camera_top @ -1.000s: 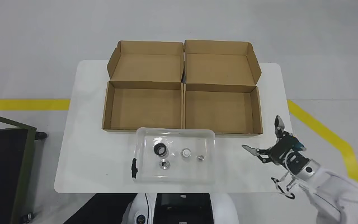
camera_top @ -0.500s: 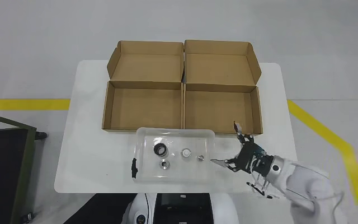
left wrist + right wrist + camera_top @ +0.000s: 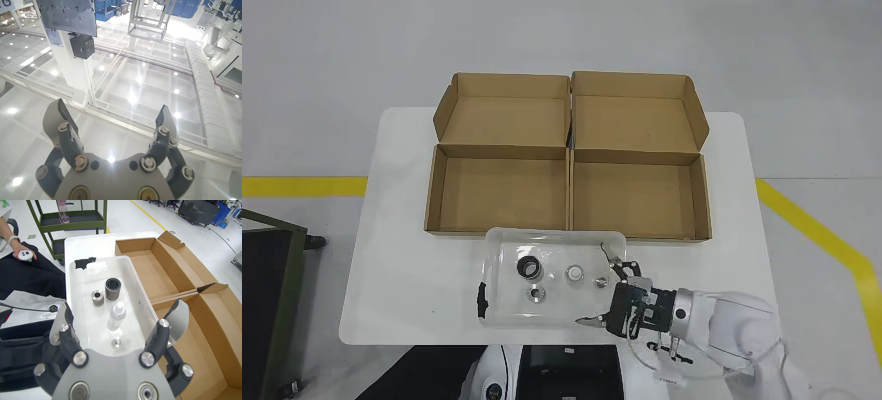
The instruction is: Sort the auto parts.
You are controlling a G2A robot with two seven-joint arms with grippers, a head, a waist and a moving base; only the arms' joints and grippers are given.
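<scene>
Right wrist view shows four parts standing inside the clear tray (image 3: 141,296): a dark bearing (image 3: 112,289), a grey bushing (image 3: 97,297), a white bottle (image 3: 117,315) and, nearest the tray's end wall, a small metal fitting (image 3: 116,342). Nothing has been sorted yet, so the first pick is judged to be the step in hand. The right gripper (image 3: 122,308) is held spread wide and empty over that end of the tray, above the fitting. A descent and a closing on one part would be called for next. Two open cardboard boxes (image 3: 497,195) lie just beyond the tray. The left gripper (image 3: 112,106) is likewise spread wide, nothing held, and is pointed at the ceiling.
</scene>
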